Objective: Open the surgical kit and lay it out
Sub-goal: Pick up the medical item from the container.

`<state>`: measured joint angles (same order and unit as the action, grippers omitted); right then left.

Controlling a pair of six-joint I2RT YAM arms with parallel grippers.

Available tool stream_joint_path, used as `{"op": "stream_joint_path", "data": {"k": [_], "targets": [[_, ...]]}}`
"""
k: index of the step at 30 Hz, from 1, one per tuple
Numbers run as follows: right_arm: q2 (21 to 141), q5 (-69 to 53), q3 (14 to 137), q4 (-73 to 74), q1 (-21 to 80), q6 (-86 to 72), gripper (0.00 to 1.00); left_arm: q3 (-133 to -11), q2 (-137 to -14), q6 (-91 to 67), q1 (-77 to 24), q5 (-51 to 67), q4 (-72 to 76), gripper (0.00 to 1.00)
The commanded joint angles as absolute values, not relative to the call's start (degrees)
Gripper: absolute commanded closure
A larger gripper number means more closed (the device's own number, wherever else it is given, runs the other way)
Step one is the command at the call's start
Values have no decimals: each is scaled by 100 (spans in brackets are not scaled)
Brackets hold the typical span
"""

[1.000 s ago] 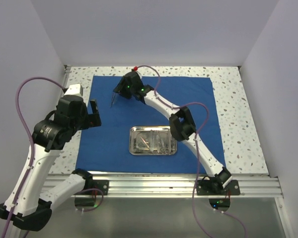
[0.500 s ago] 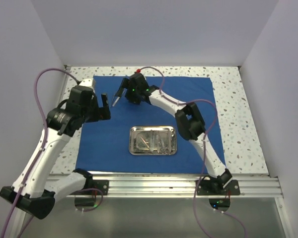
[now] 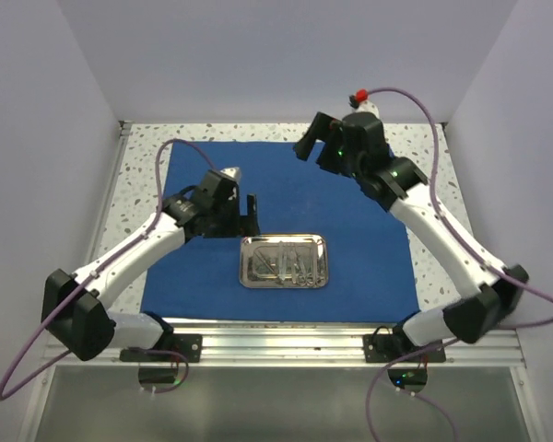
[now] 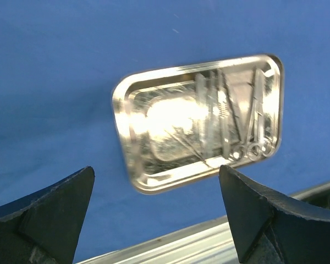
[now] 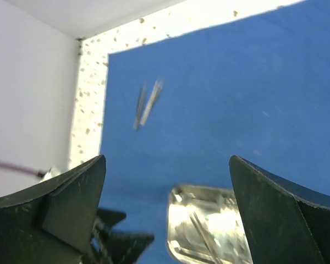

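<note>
- Left gripper (image 3: 247, 210) (image 4: 157, 170): jaws spread wide, nothing between them. It is raised above the cloth wrap (image 3: 369, 203), just beside the far-left corner of the steel tray (image 3: 242, 262).
- Right gripper (image 3: 306, 145) (image 5: 168, 159): jaws also wide apart and empty, raised above the cloth's far edge, well apart from the tray.
- Steel tray: on the cloth, centred left to right and near the cloth's near edge. It is a rounded-corner rectangle with a raised lip and a mirror-bright, glary floor (image 4: 170, 118).
- Instruments (image 3: 290, 262) (image 4: 242, 121): thin silver pieces lying in the tray, bunched toward its right half. Ring handles show at one end; individual types cannot be told apart.
- Loose instruments: two slim pieces, blurred, lying side by side on bare cloth toward the far-left corner, well apart from the tray.
- Cloth: royal blue, matte, spread flat, with open blue all round the tray.
- Tabletop (image 3: 442, 239): white, speckled. Its bare margin is narrow on the left and far sides and wider on the right.
- Boundaries: plain pale walls (image 3: 498, 101) on three sides, ribbed aluminium rail (image 3: 286, 336) along the near edge.
</note>
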<state>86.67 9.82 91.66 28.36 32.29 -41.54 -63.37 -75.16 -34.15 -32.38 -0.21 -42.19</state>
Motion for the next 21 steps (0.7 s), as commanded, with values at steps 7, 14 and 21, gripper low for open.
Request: {"op": "stream_joint_path", "data": {"k": [7,14,21], "targets": [[6637,1749,7701,5097,3313,-3691,2,-6416,-8410,-5201,-4393,-799,-3867,0],[5828,985,7049,5343,3313,-3928,2,-6916,-9526,-6266,-4974,-1414,-4341,3],[5432,914,7250,5703,3305,-3270,2,-7487,-10370,-6933,-5176,-1722,-4719,25]]}}
